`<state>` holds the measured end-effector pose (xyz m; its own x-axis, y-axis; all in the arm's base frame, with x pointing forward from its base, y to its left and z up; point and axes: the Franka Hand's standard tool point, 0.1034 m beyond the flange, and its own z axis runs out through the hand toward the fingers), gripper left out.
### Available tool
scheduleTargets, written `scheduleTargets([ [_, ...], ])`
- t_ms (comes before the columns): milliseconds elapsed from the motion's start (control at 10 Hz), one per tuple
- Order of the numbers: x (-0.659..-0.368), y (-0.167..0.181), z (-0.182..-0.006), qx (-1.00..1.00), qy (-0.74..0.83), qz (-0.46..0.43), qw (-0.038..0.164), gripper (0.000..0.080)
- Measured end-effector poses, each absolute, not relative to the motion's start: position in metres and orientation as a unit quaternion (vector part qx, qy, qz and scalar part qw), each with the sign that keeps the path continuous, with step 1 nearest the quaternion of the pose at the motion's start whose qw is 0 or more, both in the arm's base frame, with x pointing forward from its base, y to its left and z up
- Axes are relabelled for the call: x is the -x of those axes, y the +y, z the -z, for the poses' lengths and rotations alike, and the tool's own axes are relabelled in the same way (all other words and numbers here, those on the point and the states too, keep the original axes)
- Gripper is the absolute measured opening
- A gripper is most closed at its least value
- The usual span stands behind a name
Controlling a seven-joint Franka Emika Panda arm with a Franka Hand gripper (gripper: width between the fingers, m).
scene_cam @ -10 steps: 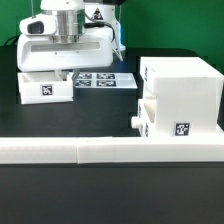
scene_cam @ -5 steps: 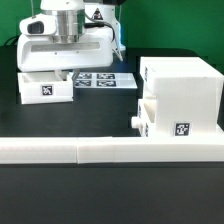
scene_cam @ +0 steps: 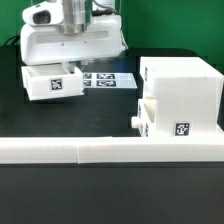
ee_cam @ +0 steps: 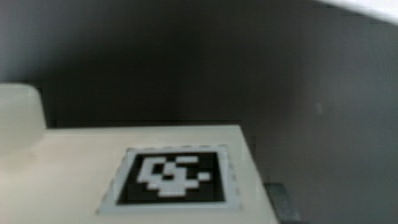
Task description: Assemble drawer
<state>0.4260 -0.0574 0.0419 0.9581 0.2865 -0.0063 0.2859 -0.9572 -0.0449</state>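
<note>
The large white housing stands at the exterior view's right, with one knobbed tray set in its front, knob sticking out. The second small tray hangs slightly tilted just above the black table at the exterior view's left. My gripper is shut on this tray from above; its fingertips are hidden behind the tray wall. In the wrist view the tray's white top and its black-and-white tag fill the near field.
The marker board lies flat behind the held tray. A long low white L-shaped border bar runs across the front. The black table lies between tray and housing.
The arm has risen and shifted toward the exterior view's right, and the small tray has come up off the table with it and tilted a little.
</note>
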Motion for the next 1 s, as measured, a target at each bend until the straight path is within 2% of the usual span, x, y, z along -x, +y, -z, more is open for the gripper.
scheduleTargets([
  [200, -0.457, -0.050, -0.050, 0.983, -0.182, -0.004, 0.028, 0.0044],
  [600, -0.455, -0.050, -0.047, 0.969, -0.246, -0.004, 0.028, 0.0044],
  [800, -0.457, -0.052, -0.046, 0.935, -0.353, -0.001, 0.029, 0.0044],
  [1000, -0.476, -0.049, -0.053, 0.900, -0.434, -0.001, 0.025, 0.0044],
])
